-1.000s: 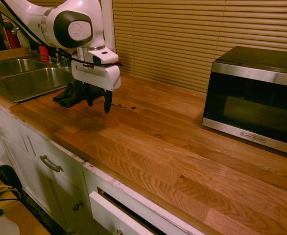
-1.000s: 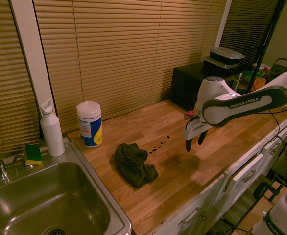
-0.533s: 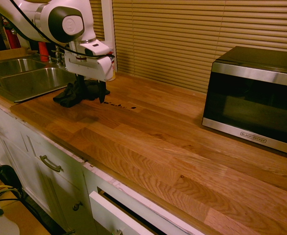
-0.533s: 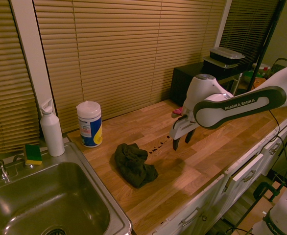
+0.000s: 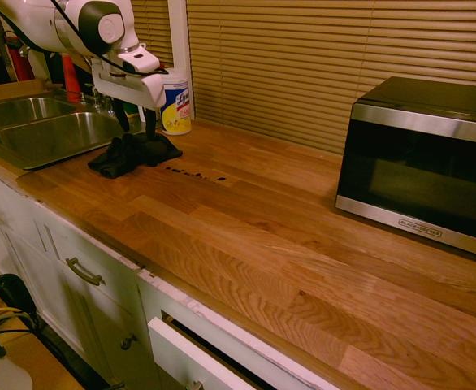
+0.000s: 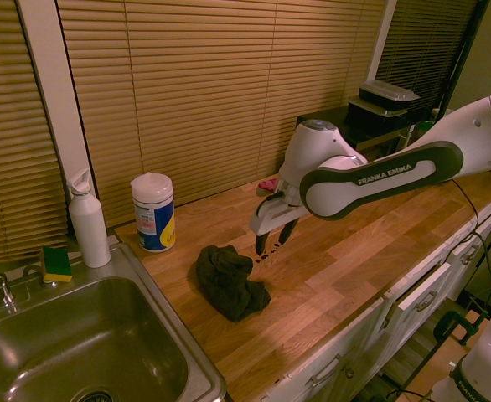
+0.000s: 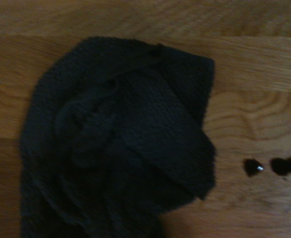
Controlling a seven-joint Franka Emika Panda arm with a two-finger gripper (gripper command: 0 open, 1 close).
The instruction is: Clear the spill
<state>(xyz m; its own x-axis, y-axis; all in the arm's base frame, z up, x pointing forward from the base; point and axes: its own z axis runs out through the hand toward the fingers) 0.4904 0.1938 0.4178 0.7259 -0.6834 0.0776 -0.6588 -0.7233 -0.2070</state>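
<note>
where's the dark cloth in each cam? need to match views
First exterior view: cloth upper left on the counter, beside the sink.
Second exterior view: cloth lower centre, right of the sink.
Wrist view: cloth fills left and centre.
Shared landmark: the spill beside it.

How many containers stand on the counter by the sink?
2: a white bottle at the sink's back corner, beside the sponge, and a wipes canister behind the dark cloth. The arm may hide others.

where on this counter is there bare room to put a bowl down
Bare wood runs from the spill to the microwave, widest along the front edge. Crowded by the sink: black cloth, wipes canister, open gripper above.
</note>
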